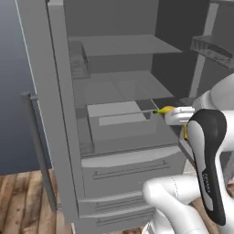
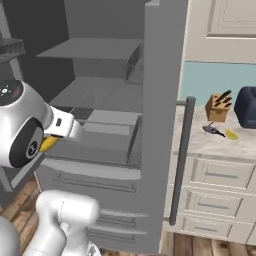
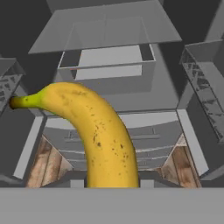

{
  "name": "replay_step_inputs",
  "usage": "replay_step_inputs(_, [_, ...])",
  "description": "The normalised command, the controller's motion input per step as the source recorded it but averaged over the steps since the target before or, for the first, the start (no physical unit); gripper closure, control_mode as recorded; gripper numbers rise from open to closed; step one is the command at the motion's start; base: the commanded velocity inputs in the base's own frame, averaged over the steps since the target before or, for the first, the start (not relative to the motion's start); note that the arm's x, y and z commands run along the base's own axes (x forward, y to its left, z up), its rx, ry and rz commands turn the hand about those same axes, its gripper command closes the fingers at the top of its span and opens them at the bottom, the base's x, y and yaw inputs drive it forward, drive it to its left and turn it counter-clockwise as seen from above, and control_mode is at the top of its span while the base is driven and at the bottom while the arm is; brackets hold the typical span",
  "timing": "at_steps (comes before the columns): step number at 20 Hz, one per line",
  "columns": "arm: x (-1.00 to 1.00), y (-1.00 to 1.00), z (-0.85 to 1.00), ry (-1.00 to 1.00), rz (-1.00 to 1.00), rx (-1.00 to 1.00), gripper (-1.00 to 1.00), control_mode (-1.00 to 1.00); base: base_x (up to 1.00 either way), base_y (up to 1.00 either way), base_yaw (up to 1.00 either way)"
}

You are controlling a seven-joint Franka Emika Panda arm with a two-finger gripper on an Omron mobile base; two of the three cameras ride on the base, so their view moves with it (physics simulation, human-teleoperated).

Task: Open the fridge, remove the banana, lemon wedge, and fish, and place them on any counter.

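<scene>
The fridge (image 1: 59,114) stands open, its grey shelves and drawers bare. My gripper (image 1: 171,114) is in front of the middle shelf, shut on the banana (image 1: 167,109), whose yellow body curves up between the fingertips in the hand view (image 3: 100,131). The banana (image 2: 48,144) also peeks out under my wrist in the right base view. On the beige counter (image 2: 200,146) to the right of the fridge lie the dark fish (image 2: 214,130) and, beside it, the yellow lemon wedge (image 2: 231,134).
The open right fridge door (image 2: 160,100) with its long bar handle (image 2: 182,160) stands between the fridge's inside and the counter. A knife block (image 2: 217,107) and a dark rounded object (image 2: 247,107) sit at the back of the counter. Door bins (image 3: 203,87) flank the opening.
</scene>
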Motion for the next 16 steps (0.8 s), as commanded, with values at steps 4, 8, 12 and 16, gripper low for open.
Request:
replay_step_inputs(4, [0.00,0.00,0.00,0.00,0.00,0.00,1.00,1.00,-0.94,0.00,-0.03])
replay_step_inputs(8, [0.00,0.00,0.00,0.00,0.00,0.00,1.00,1.00,-0.49,-0.26,-0.07])
replay_step_inputs(12, [0.00,0.00,0.00,0.00,0.00,0.00,1.00,1.00,-0.24,-0.78,-0.07])
replay_step_inputs(16, [0.00,0.00,0.00,0.00,0.00,0.00,1.00,1.00,-0.09,-0.96,-0.05])
